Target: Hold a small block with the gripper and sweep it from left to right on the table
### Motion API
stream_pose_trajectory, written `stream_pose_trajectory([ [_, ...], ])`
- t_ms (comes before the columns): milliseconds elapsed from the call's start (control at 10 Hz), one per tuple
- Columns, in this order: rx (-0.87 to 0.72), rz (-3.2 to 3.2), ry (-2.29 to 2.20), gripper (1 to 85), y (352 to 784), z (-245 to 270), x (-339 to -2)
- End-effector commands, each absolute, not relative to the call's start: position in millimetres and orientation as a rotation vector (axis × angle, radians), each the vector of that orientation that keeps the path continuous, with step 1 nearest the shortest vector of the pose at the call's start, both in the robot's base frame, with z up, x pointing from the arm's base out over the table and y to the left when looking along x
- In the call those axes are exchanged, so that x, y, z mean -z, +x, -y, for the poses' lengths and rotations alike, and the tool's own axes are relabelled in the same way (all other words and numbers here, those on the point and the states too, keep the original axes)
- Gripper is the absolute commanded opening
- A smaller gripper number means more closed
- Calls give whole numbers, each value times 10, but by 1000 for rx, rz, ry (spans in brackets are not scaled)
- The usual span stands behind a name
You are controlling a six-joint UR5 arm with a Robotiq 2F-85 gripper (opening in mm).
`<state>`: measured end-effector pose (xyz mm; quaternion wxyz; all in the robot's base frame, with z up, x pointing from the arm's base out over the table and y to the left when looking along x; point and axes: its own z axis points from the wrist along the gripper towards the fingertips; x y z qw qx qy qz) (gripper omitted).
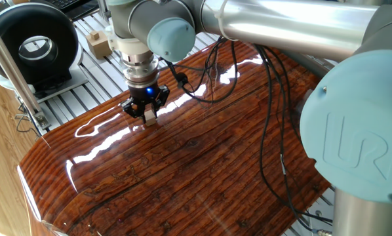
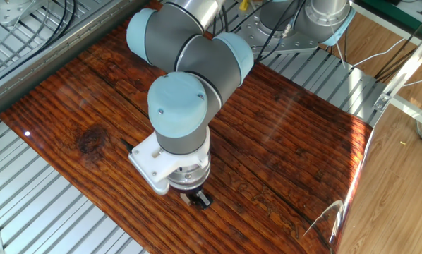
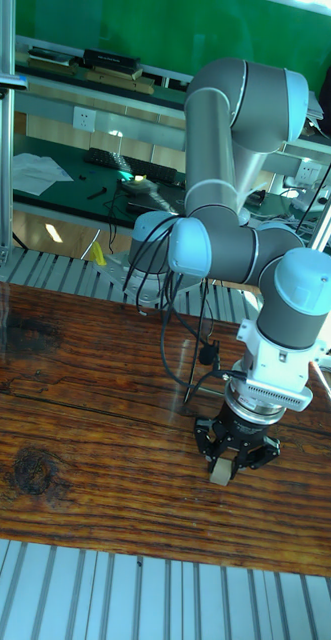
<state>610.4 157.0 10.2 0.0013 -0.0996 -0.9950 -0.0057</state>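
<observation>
The small block [image 1: 149, 117] is gripped between the two black fingers of the hand [image 1: 147, 113], which are closed narrowly on its sides. The block hangs directly below the wrist, its lower face at the surface of the table [image 1: 202, 157]. In the tall fixed view the block [image 3: 222, 471] is seen low between the fingers of the hand [image 3: 233, 452], near the front edge of the table [image 3: 75, 440]. In the other fixed view the block is visible below the wrist.
</observation>
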Motion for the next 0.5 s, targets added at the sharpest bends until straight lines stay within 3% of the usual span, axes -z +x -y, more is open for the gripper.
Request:
stream_pose_trajectory([
  [0, 52, 3120, -335, 10, 6108, -1649, -108],
  [400, 44, 3120, -325, 10, 6108, -1632, -107],
])
